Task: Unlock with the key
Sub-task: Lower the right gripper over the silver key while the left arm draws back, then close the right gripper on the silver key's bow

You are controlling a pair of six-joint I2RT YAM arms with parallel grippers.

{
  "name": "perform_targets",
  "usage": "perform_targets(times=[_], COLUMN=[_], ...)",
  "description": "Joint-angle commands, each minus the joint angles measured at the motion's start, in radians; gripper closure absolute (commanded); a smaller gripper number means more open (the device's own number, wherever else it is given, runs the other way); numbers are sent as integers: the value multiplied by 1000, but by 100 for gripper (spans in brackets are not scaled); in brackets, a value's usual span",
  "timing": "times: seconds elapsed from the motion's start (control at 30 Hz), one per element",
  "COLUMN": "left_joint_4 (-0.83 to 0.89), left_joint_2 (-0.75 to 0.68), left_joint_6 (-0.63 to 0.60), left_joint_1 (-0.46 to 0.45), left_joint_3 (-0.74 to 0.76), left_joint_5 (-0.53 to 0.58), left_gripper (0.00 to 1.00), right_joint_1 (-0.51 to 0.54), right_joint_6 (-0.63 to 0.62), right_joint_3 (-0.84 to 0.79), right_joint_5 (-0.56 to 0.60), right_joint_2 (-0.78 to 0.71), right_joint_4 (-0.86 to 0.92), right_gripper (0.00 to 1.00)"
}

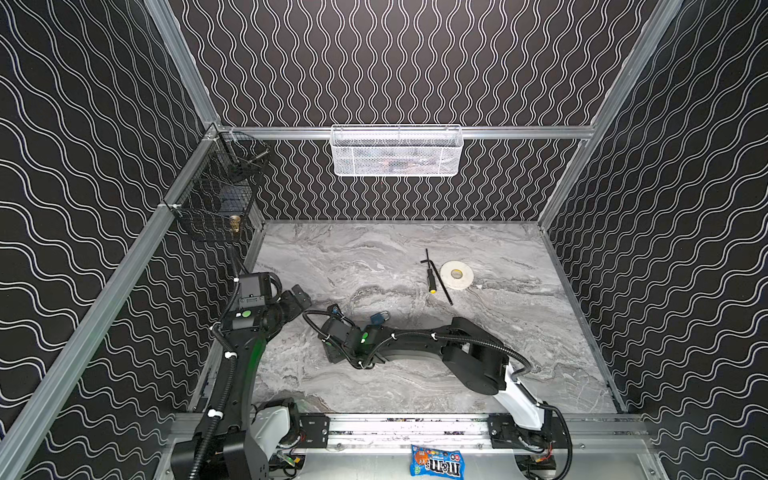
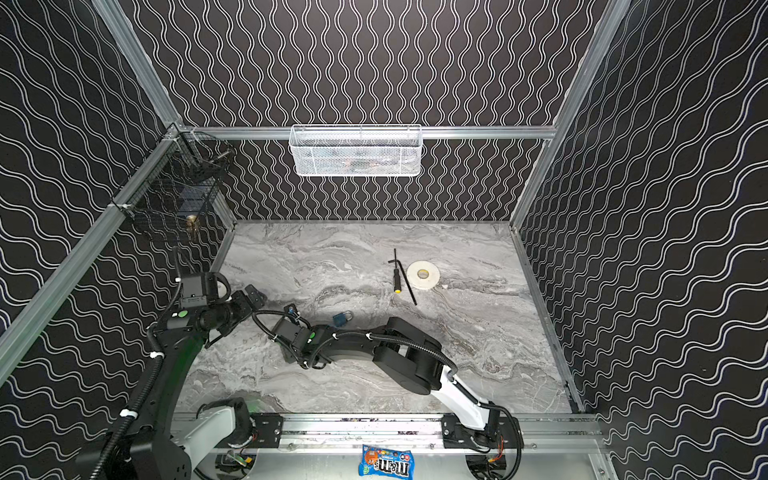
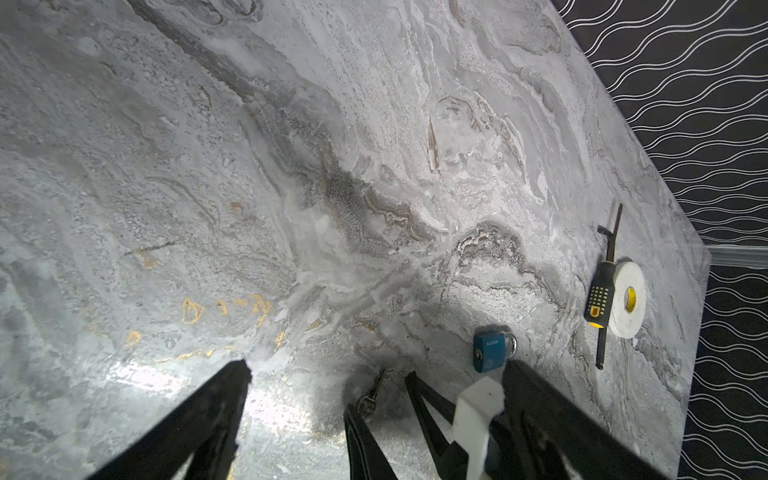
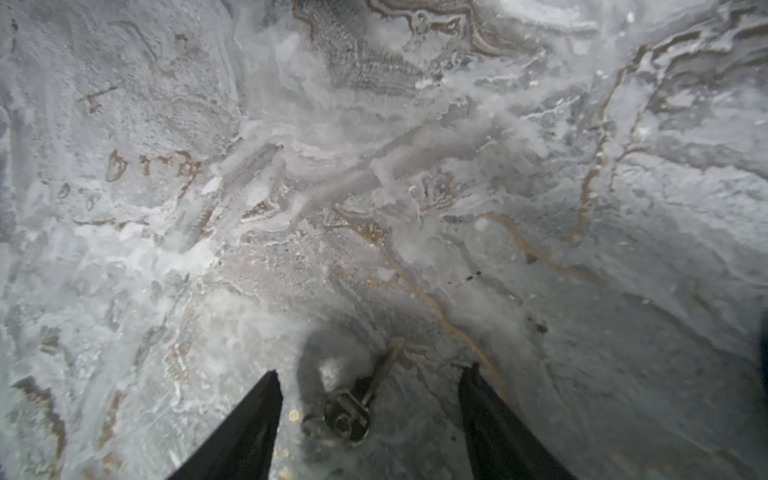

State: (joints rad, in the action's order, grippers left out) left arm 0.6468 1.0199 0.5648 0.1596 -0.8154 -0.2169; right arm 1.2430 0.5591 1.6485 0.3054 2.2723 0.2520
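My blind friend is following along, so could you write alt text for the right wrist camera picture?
A small metal key lies flat on a grey marble table, between the two black fingers of the right tool, which stands open around it. The view is close to the surface and somewhat blurred.

Black arms [image 1: 419, 353], white shoulders [image 1: 519, 395], corrugated cables [image 1: 224, 382]

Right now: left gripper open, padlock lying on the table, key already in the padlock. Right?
Not the key. The key is not in the padlock: it lies on the table, apart from it, between the open right gripper's jaws, as the right wrist view shows. The rest holds: the left gripper is open and the padlock lies on the table.
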Motion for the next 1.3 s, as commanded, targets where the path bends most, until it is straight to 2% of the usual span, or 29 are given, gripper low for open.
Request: perform_targets(times=[0.0,0.33,0.53,0.7,0.9,1.27], left_joint_4=[-5,-24,-29,-8,29,22], left_joint_2=[-6,-49,-82,-83,-79,-69], left_joint_6=[-1,8,21,13,-18,-43], left_joint_1=[2,2,1,2,2,2], left_joint_3=[1,22,33,27,10,22], left_joint_5=[-2,-42,-63,-41,-36,-83], left_gripper=[1,1,1,1,1,1], right_joint_1=[7,0,-10,-19,-20,-22], right_joint_6=[-5,-23,-67,-41,-26,-33], right_joint_3=[2,-106,-188,-166,-128,-73], right_joint_5=[45,102,58,-29,-62,-41], right_joint_2=[2,-89,-181,-170,-127,-68], right_joint_4=[50,96,57,34,19,37], right_gripper=[30,30,31,34,39,51])
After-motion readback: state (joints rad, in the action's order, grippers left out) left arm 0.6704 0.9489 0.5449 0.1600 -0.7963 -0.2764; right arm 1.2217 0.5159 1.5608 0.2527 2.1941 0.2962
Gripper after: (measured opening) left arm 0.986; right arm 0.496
